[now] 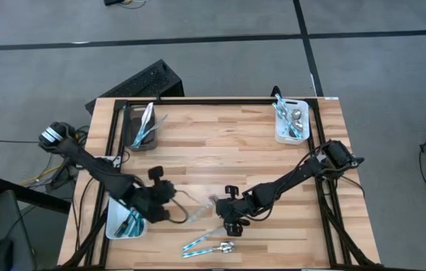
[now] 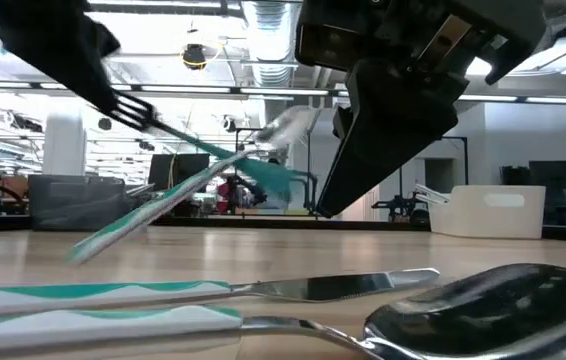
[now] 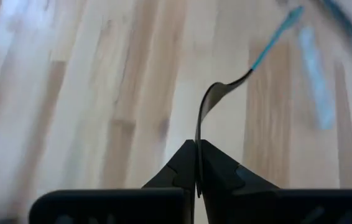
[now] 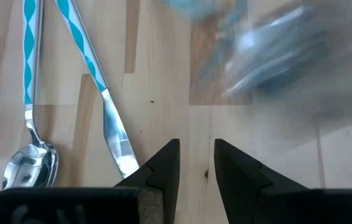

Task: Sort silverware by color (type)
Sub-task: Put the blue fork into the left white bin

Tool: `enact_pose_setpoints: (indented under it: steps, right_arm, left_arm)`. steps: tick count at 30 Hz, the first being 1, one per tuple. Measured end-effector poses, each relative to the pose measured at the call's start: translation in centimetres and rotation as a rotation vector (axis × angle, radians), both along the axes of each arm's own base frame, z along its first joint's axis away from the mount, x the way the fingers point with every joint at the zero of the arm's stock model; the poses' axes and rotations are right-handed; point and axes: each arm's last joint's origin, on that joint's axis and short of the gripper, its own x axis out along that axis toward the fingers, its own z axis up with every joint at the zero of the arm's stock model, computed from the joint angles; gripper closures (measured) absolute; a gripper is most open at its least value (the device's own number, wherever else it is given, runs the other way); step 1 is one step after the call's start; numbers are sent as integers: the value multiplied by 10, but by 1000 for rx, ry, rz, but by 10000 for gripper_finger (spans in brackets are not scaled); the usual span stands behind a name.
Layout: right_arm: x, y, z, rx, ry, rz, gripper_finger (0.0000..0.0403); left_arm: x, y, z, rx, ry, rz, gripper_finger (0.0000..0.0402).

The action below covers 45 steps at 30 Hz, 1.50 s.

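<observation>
My left gripper point(image 3: 198, 163) point(image 1: 174, 214) is near the table's front left and is shut on a teal-handled fork point(image 3: 226, 84) point(image 2: 193, 145). A second teal-handled utensil point(image 2: 178, 195) shows blurred and slanted across the fork; whether the two touch I cannot tell. My right gripper point(image 4: 196, 160) point(image 1: 232, 224) hovers open just right of them, above the bare wood. A teal-handled knife point(image 4: 92, 62) and spoon point(image 4: 30, 158) lie flat side by side on the table by its fingers point(image 1: 209, 242). My left gripper pinches the fork's metal head end point(image 3: 198, 134) between its two fingers, the head seen edge-on. The neck curves away from the fingers and the teal handle point(image 3: 275, 37) sticks out toward the table's right. The fork is lifted clear of the table point(image 2: 263, 175).
A white bin point(image 1: 114, 229) with teal-handled pieces sits at the front left, beside my left gripper. A dark bin point(image 1: 132, 144) with silver pieces stands at the far left and a white bin point(image 1: 279, 135) with utensils at the far right. The table's middle is bare wood.
</observation>
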Motion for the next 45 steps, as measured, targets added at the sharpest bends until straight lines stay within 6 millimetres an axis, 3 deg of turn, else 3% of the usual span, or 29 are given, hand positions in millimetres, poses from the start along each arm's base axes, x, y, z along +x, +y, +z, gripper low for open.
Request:
enact_pose_setpoints:
  steps: [5,9,16,21,25,29,37,41,45]
  right_arm:
    - [1,-3,0,-1,2,-8,280]
    - [3,-7,0,-1,2,-20,280]
    - [5,-13,0,7,5,-45,280]
    - [7,-17,0,14,7,-64,280]
    - [9,-19,1,23,-12,-71,280]
    - [13,-21,3,38,-47,-77,280]
    - [11,-16,3,42,-47,-62,280]
    - [10,-12,3,43,-47,-47,278]
    - [9,-6,5,14,-71,32,256]
  left_arm:
    - [-36,9,33,260,327,-252,401]
    - [-54,20,65,406,555,-380,401]
    - [-53,25,123,238,401,-601,401]
    - [-60,29,143,28,415,-603,401]
    - [-64,27,139,-126,457,-594,402]
    - [-67,24,121,-105,529,-591,402]
    - [-74,24,66,-74,764,-572,401]
    - [-78,27,50,-75,826,-534,401]
    - [-79,27,43,-101,824,-389,392]
